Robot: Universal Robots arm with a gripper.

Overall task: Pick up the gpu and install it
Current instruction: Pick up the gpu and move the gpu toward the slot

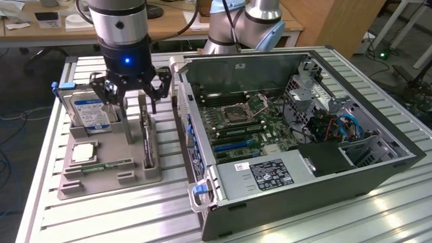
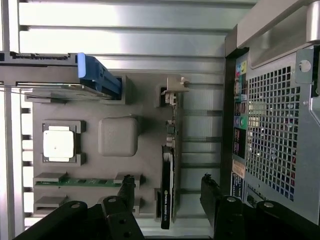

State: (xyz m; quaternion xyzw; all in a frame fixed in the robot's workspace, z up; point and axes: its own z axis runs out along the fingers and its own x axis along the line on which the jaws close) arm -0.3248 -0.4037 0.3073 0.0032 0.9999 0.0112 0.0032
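The gpu is a thin dark card standing on edge in a slot of the grey parts holder, on the side nearest the computer case. From the wrist, the gpu appears edge-on, with its pale metal bracket at the far end. My gripper hangs open just above the card. Its two black fingers straddle the card's near end without touching it, and the gripper holds nothing.
The open computer case lies to the exterior view's right of the holder, its motherboard exposed. In the holder stand a hard drive with a blue label, a processor and a green memory stick. A second arm's base stands behind the case.
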